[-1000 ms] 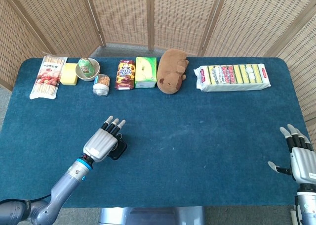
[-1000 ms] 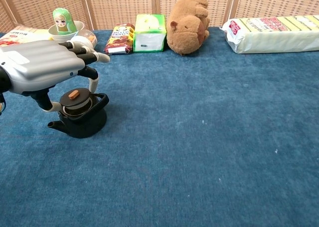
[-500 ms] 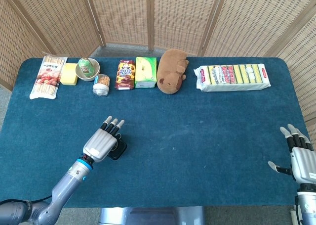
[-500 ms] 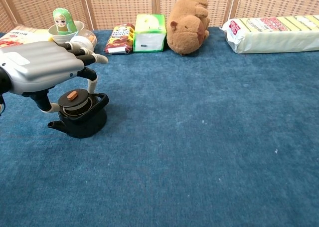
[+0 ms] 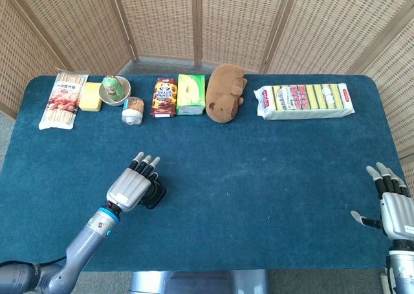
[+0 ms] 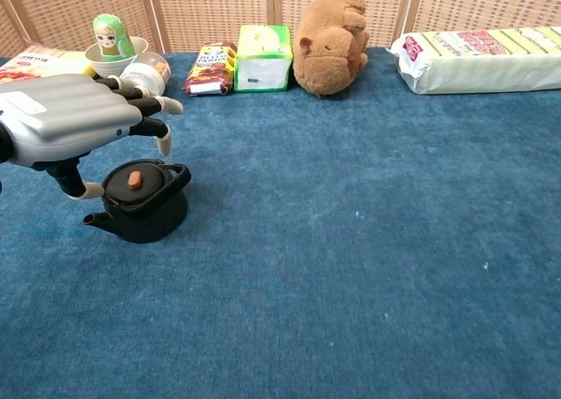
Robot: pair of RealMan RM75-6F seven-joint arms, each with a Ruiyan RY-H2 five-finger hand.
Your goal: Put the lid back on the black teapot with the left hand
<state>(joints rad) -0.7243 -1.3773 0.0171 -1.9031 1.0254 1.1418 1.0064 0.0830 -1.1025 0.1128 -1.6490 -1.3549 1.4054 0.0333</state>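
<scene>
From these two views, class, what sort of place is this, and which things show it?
Probably a staged indoor robot test area, not a home: a table under blue cloth, woven screens behind it, and unrelated items lined up along the back, such as a plush toy and snack box.

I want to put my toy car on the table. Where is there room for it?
The big blue middle is bare, between the black teapot under the left hand and the right hand at the near edge. The back row is crowded, from the snack packet past the plush capybara to the long packet.
</scene>
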